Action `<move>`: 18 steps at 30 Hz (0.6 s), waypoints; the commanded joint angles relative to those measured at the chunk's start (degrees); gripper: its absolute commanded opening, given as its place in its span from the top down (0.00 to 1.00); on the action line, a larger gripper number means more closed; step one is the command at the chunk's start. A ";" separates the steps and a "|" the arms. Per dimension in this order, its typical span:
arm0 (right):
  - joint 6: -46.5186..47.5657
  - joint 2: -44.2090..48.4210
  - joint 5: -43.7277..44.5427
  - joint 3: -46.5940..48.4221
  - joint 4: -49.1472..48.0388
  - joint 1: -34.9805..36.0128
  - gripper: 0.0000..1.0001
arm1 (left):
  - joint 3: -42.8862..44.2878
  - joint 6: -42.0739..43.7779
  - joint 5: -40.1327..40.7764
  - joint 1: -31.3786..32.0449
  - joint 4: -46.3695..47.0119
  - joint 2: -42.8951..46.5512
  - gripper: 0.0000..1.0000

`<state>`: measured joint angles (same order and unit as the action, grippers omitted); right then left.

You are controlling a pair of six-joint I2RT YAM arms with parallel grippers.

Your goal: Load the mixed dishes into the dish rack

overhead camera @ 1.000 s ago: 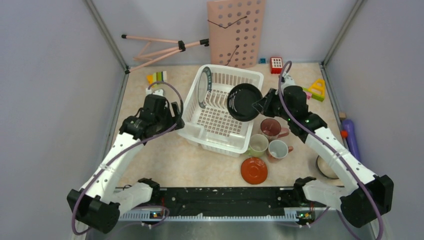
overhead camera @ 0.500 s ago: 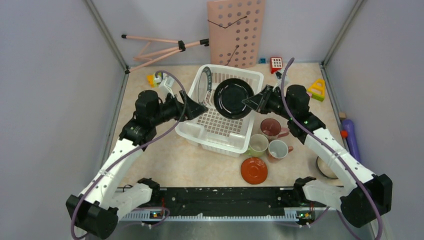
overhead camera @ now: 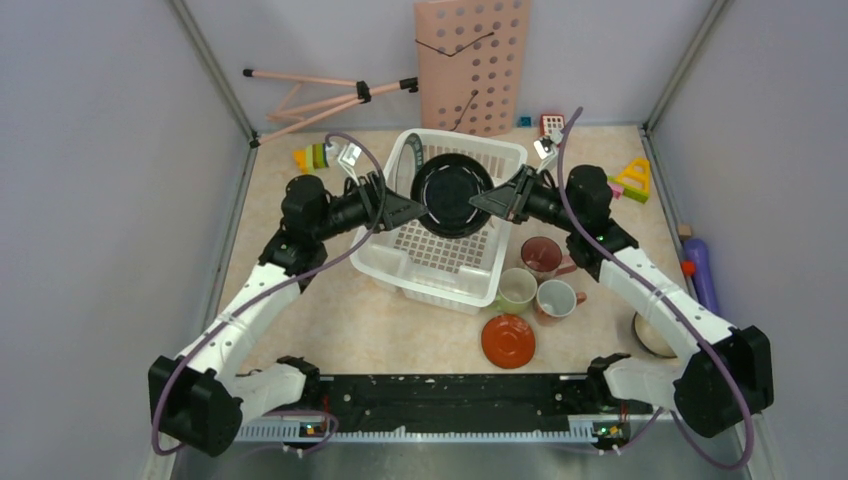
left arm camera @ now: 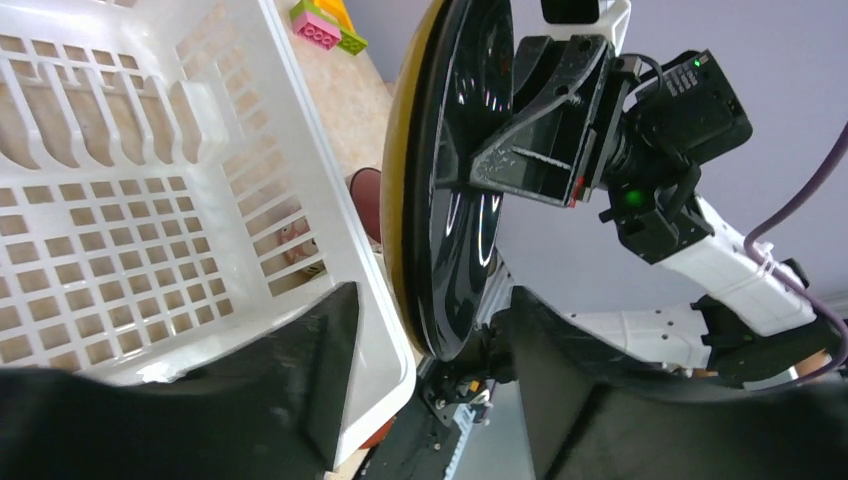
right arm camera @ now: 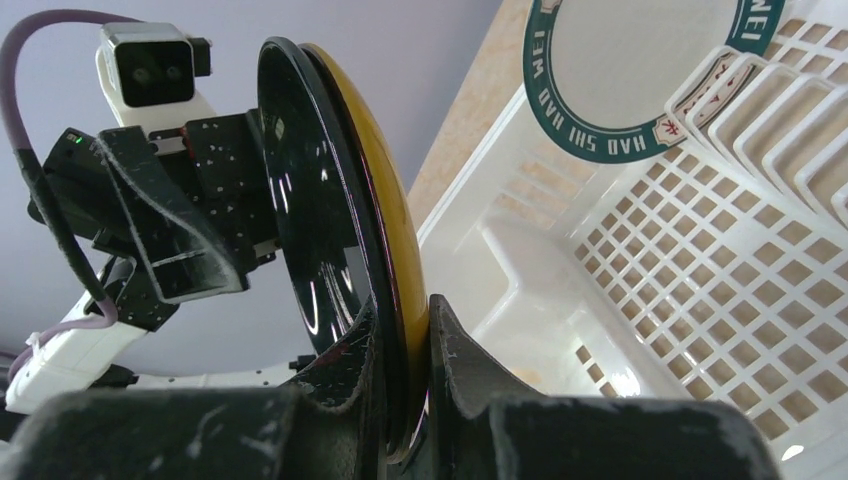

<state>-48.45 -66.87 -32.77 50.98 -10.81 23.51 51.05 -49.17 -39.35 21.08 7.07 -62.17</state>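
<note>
Black plate (overhead camera: 452, 194), perhaps yellow-backed, farther left over dish rack (overhead camera: 440, 256), tight in right gripper (overhead camera: 476, 203); left gripper (overhead camera: 418, 207) newly astride, spread.

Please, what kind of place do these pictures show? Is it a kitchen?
Most likely a robot test cell in a laboratory, not a real kitchen. Plain grey walls enclose a table, a left arm and a right arm are bolted at its near edge, and toy blocks lie near the dish rack.
</note>
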 commanded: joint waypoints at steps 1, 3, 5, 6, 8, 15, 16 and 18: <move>-2.12 -0.61 -2.72 0.00 -6.21 -0.11 1.00 | 1.24 0.17 -1.09 0.38 4.55 -1.80 0.46; -1.02 -0.67 -1.60 0.39 -4.18 -0.13 0.96 | 1.68 1.67 0.25 0.60 2.71 -1.99 0.51; 0.01 -0.67 -0.60 0.77 -2.02 -0.12 0.94 | 1.42 2.13 0.85 0.63 3.01 -1.98 0.51; 0.27 -0.78 -0.59 0.86 -1.69 -0.11 0.94 | 1.20 1.91 0.85 0.63 3.70 -2.11 0.51; 0.33 -1.28 -1.11 0.90 -1.63 -0.08 0.94 | 1.15 1.17 0.67 0.68 4.61 -2.82 0.51; 3.76 -2.06 2.73 2.77 5.84 -0.12 0.91 | 3.11 5.36 8.75 0.84 -3.08 -2.59 0.49; 4.01 -1.92 3.20 2.80 6.24 -0.11 0.91 | 3.84 6.69 10.27 1.01 -5.21 -2.60 0.52; 4.47 -1.70 3.85 2.81 6.85 -0.13 0.91 | 5.02 8.45 12.25 1.42 -8.83 -2.99 0.59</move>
<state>-46.19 -69.30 -31.09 50.98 -4.40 23.51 51.81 -45.71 -33.17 21.82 3.31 -65.43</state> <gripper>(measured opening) 0.109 0.462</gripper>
